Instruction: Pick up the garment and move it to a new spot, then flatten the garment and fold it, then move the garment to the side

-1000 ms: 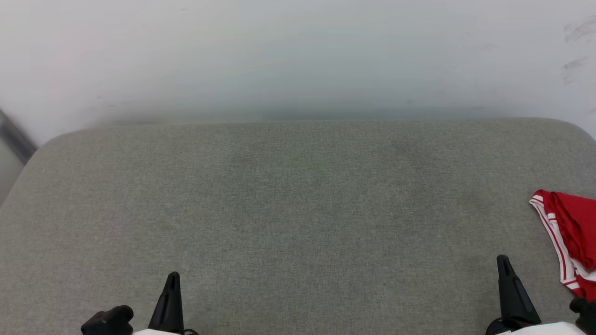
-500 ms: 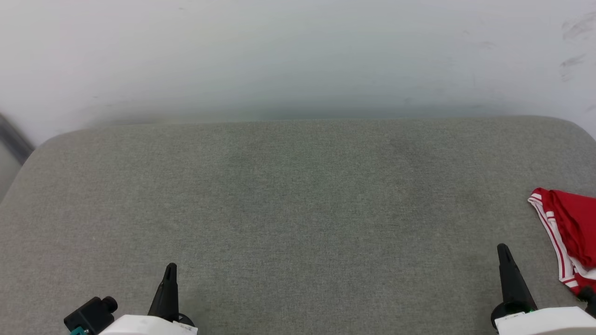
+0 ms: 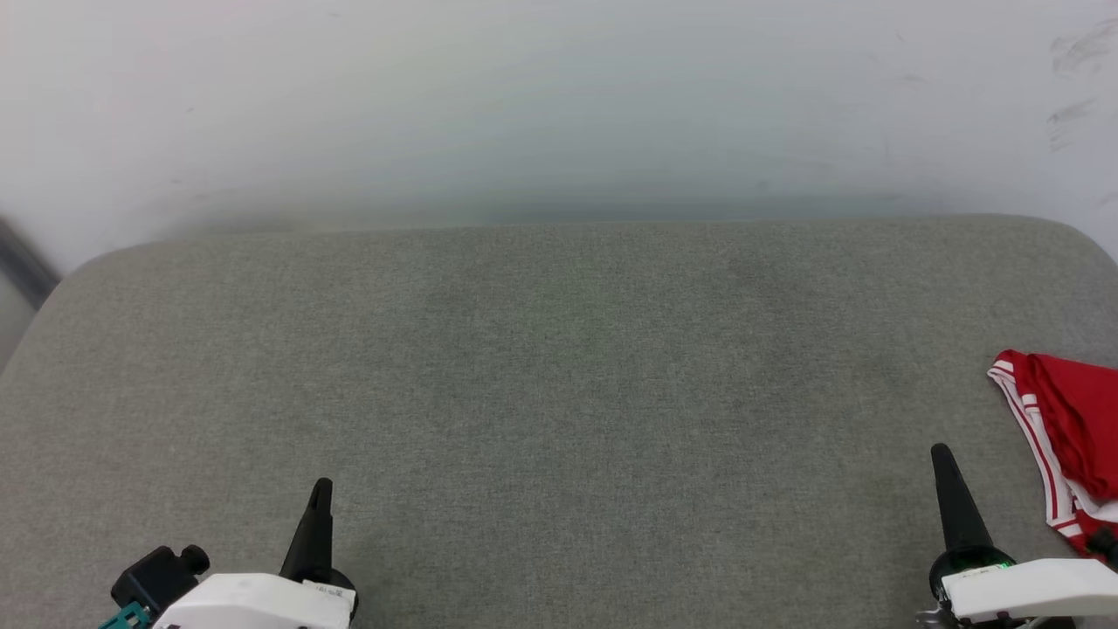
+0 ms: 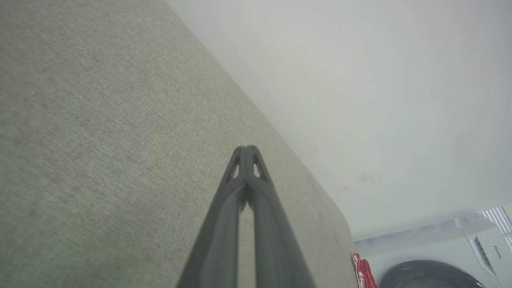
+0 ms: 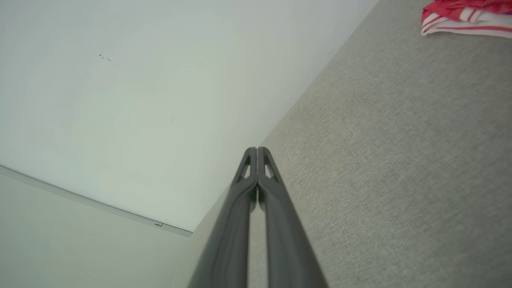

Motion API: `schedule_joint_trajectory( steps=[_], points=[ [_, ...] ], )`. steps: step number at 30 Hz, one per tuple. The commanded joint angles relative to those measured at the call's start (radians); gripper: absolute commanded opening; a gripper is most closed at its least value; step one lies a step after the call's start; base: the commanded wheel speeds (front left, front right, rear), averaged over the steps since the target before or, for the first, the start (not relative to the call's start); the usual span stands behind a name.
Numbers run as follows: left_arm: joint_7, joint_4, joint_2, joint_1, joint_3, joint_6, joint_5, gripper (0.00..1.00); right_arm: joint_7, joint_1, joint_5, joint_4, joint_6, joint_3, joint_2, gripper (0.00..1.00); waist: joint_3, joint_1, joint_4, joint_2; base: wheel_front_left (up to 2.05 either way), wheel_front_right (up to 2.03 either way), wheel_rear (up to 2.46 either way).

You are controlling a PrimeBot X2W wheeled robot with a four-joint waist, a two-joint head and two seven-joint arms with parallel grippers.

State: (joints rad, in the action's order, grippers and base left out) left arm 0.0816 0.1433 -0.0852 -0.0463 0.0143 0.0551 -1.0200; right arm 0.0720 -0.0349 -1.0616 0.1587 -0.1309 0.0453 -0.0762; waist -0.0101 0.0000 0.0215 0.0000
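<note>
Overhead, the head view looks down on a wide grey fabric cushion with rounded far corners, set against a pale wall. The left gripper rises from the near edge at lower left, its two dark fingers pressed together into one narrow point, with nothing between them. The right gripper stands at lower right, likewise closed and empty. The garment lies folded at the far right edge of the cushion, red with white-and-red striped trim along its left border, partly cut off by the picture's edge. It sits just right of the right gripper and is not touched by it.

Next, the left wrist view looks along the left gripper, whose fingers meet at the tips over bare grey fabric. The wall runs along the cushion's far side. A small sliver of the garment shows at the cushion's distant corner, well apart from the fingertips, and beside it stands a white washing machine with a dark round door.

Lastly, the right wrist view shows the right gripper shut tip to tip, holding nothing, pointing toward where the cushion meets the wall. The garment lies folded on the cushion in the upper right corner, its striped edge facing the gripper, clearly apart from it.
</note>
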Motion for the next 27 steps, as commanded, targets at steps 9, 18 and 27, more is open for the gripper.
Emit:
schedule_joint_trajectory(
  steps=[9,18,27],
  points=[
    [-0.026,0.009,-0.007,0.048,-0.016,0.019,-0.113,0.0,-0.025,0.046,-0.105,0.007,0.0,0.005,-0.008,0.0,0.002,0.0,-0.003,0.0,0.0,0.0,0.0],
    [-0.052,0.028,-0.007,0.069,-0.029,0.031,-0.22,0.0,-0.052,0.068,-0.203,0.022,0.0,0.01,-0.008,0.0,0.004,0.0,-0.006,0.0,0.0,0.0,0.0],
    [-0.075,0.043,-0.006,0.088,-0.041,0.041,-0.308,0.0,-0.074,0.085,-0.284,0.036,0.0,0.015,-0.007,0.0,0.005,0.0,-0.009,0.0,0.0,0.0,0.0]
  ],
)
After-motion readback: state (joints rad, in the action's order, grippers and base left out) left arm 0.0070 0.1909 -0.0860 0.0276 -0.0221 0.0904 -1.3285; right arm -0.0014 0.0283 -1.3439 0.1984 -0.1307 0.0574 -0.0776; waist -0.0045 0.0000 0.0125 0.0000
